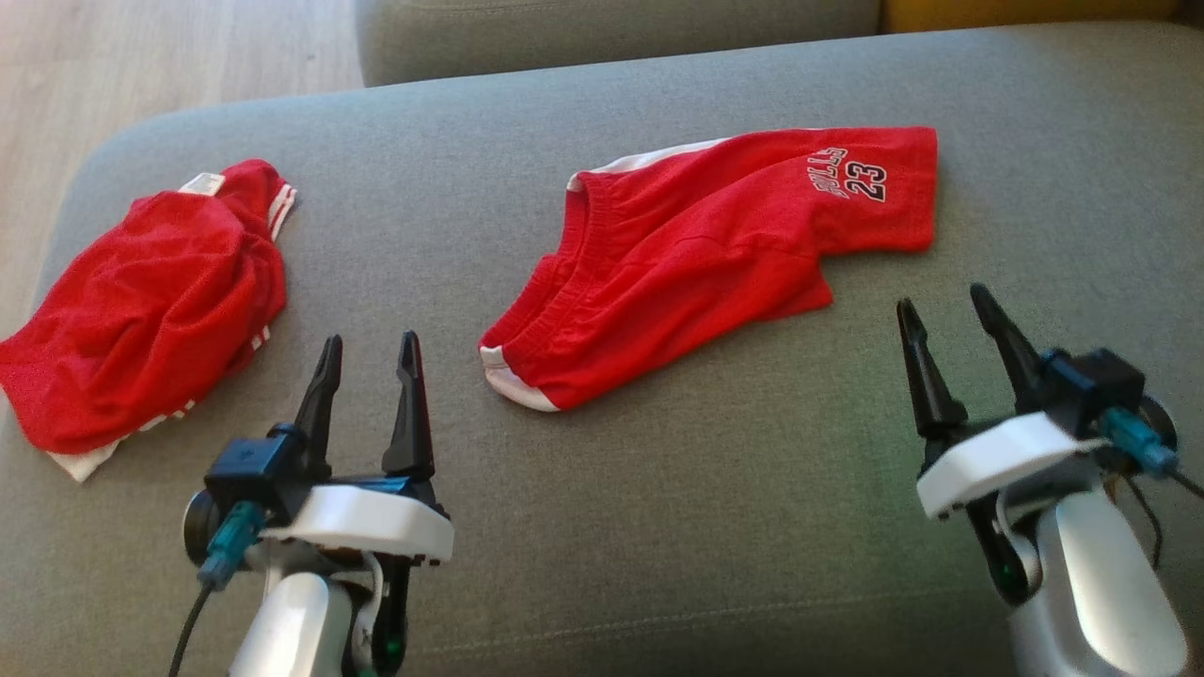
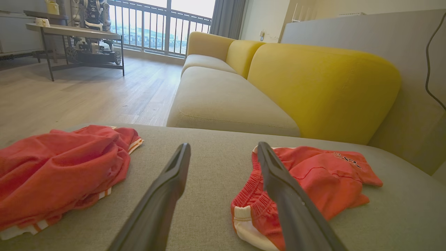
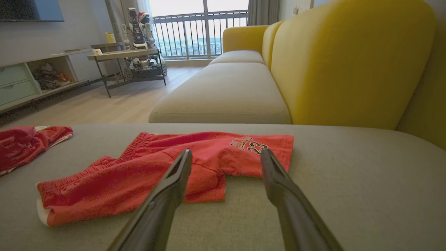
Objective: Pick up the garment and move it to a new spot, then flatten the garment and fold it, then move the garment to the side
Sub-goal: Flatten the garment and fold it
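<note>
Red shorts [image 1: 705, 263] on cushion [image 1: 658, 527], ahead between left fingers [image 1: 411, 404] and right fingers [image 1: 926, 376], both spread, empty.

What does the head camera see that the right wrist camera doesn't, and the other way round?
Head camera's extra: the left hand, open, beside the crumpled red garment.
Right wrist camera's extra: the yellow sofa back, the balcony railing and a table across the room.
In both: the red shorts with the 23, the crumpled red garment, the grey cushion they lie on, and the open right hand.
</note>
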Controlling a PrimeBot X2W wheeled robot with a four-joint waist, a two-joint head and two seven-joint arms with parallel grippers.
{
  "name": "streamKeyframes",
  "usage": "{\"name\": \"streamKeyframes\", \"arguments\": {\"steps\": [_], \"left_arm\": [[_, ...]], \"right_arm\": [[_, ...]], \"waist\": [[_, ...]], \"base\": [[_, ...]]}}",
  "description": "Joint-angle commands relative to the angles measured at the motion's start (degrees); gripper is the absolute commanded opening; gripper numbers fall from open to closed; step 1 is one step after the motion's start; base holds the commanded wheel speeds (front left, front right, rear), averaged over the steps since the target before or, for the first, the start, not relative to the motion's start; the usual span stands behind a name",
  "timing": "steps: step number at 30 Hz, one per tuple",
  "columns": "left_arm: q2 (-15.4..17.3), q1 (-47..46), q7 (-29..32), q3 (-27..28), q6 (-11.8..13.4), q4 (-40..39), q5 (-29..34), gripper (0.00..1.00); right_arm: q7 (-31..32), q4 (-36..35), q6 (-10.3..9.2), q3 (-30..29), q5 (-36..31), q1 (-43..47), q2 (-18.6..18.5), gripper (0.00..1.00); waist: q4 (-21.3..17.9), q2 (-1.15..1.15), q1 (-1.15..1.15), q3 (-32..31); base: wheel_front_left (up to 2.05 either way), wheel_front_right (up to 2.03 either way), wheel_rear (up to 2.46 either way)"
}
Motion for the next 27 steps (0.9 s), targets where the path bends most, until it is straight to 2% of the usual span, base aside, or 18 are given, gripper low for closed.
{"name": "streamKeyframes", "arguments": {"steps": [1, 6, 13, 27], "left_arm": [[0.2, -1.2, -0.3, 2.2, 0.4, -1.9, 0.5, 1.0], [0.2, -1.0, -0.3, 1.9, -0.2, -1.5, 0.5, 1.0], [0.2, -2.5, -0.3, 0.9, -0.5, -1.2, 0.9, 1.0], [0.2, -6.0, -0.3, -0.3, -1.2, -0.2, 1.4, 1.0]], "right_arm": [[0.5, -3.0, -0.02, 1.0, 0.3, 0.0, 0.6, 1.0], [1.7, -3.2, -0.02, 1.4, 4.4, 1.5, 0.7, 1.0], [5.6, 1.6, -0.02, 0.2, 6.8, -1.9, 0.7, 1.0], [6.4, 22.3, -0.02, -6.9, 7.7, -15.4, 0.7, 1.0]], "waist": [[-0.5, 0.0, 0.0, 0.3], [-0.3, 0.0, 0.0, 0.9], [2.3, 0.0, 0.0, 3.1], [8.5, 0.0, 0.0, 9.0]], "base": [[0.0, 0.0, 0.0], [0.0, 0.0, 0.0], [0.0, 0.0, 0.0], [0.0, 0.0, 0.0]]}}
